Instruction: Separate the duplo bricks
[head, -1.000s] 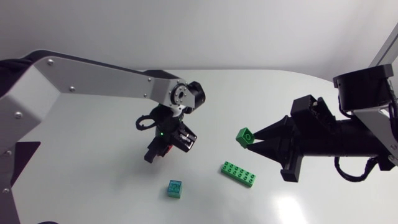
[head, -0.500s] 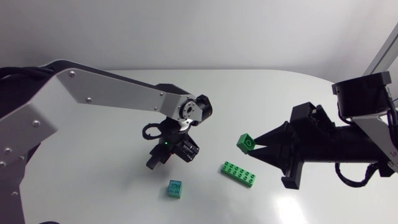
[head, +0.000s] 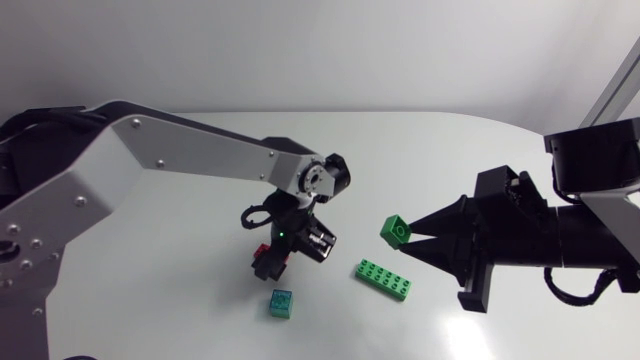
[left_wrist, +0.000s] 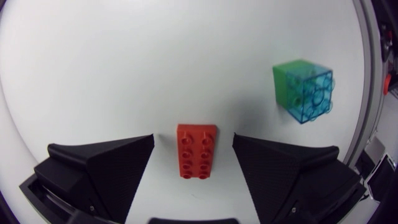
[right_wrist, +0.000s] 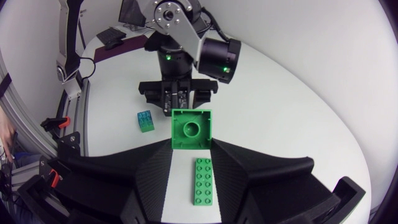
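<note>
A red brick (left_wrist: 197, 150) lies flat on the white table between the fingers of my left gripper (left_wrist: 194, 140), with a gap on each side; that gripper is open. In the head view my left gripper (head: 270, 258) points down at the table's middle, a bit of the red brick (head: 262, 248) showing. A see-through teal brick (head: 281, 303) (left_wrist: 305, 90) stands just beside it. My right gripper (head: 405, 235) (right_wrist: 193, 144) is shut on a small green brick (head: 394, 229) (right_wrist: 191, 129), held above the table. A long green brick (head: 384, 279) (right_wrist: 203, 181) lies under it.
The white table (head: 150, 250) has bare room at its left and far side. Its curved far edge (head: 450, 117) runs behind both arms. My right arm's dark body (head: 540, 245) fills the right side.
My left gripper has moved down and to the right and has opened, letting go of the red brick on the table. My right arm has drifted slightly toward the head camera with the green brick.
</note>
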